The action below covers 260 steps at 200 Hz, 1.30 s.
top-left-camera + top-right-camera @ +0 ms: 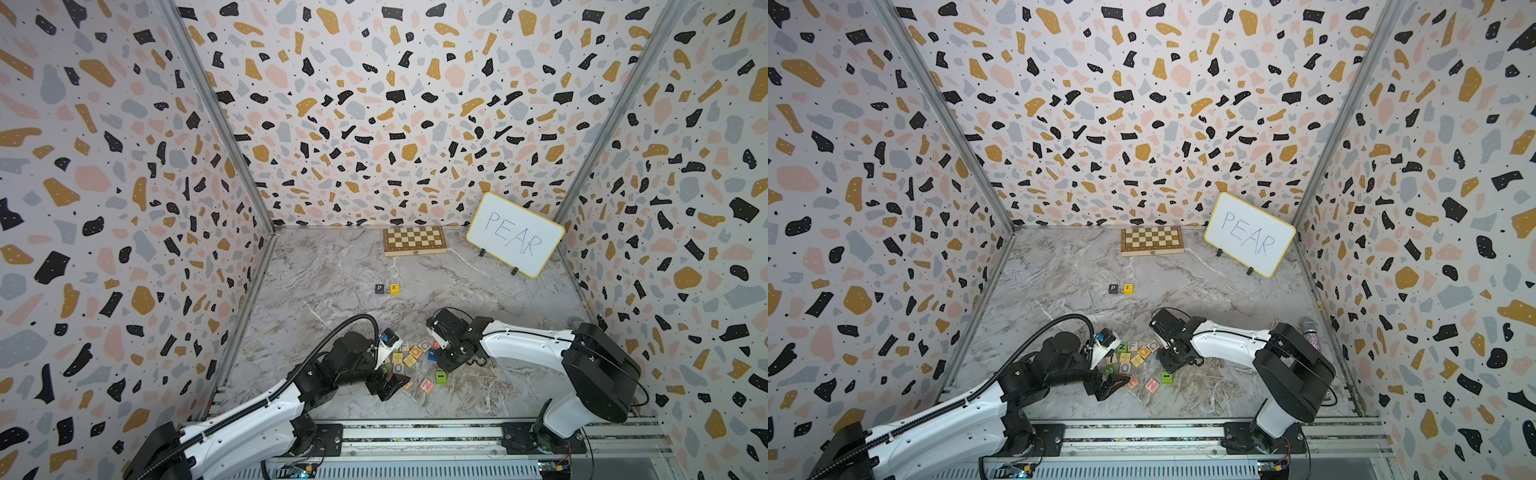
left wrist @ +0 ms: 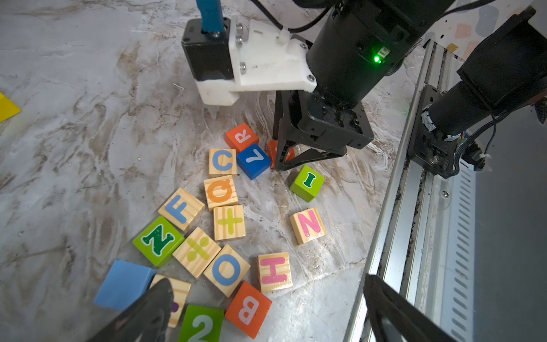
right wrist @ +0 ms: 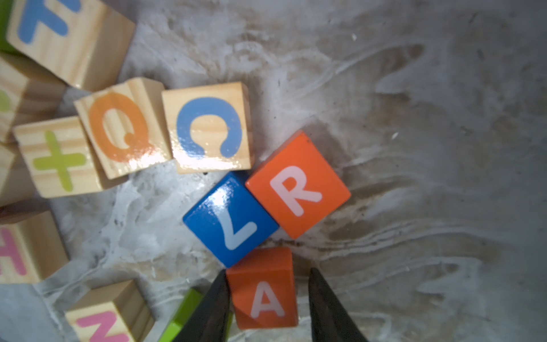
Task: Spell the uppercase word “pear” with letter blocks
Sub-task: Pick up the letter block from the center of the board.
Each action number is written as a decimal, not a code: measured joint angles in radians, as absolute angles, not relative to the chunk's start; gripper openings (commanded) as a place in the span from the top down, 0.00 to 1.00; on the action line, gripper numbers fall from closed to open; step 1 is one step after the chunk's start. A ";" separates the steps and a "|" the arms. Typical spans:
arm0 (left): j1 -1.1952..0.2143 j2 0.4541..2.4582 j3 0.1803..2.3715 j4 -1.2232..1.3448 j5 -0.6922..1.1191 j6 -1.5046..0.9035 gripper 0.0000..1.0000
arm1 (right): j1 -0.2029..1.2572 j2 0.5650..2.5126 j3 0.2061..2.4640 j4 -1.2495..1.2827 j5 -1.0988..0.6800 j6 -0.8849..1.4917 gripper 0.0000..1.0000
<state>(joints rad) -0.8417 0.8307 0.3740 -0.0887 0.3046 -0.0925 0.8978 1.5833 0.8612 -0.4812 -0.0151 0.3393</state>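
Right gripper point(image 3: 266, 272): lowered at the right edge of the block pile, jaws straddling the orange-red A block point(image 3: 266, 296). One finger lies against the block's side and a thin gap shows at the other, so whether the block is clamped cannot be told. The A block sits on the marble table point(image 1: 457, 291). One corner is just beside a blue 7 block point(image 3: 231, 220). The 7 block touches the red R block point(image 3: 297, 189), which lies flat, letter up, at the far right of the pile. A wooden C block point(image 3: 208, 130) lies just beside both. Left gripper point(image 1: 395, 384): jaws spread wide and holding nothing, over the near side of the same pile. Black P block point(image 1: 379, 288) and yellow E block point(image 1: 395, 288): side by side mid-table, P to the left of E, well apart from the pile and farther back. At the far edge are a chessboard point(image 1: 414, 240) and, to its right, a whiteboard point(image 1: 515, 235) reading PEAR.
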 measured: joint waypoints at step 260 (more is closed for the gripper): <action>-0.837 0.871 0.525 -0.038 0.292 0.081 0.01 | 0.772 1.456 0.934 -0.487 -0.109 0.327 0.79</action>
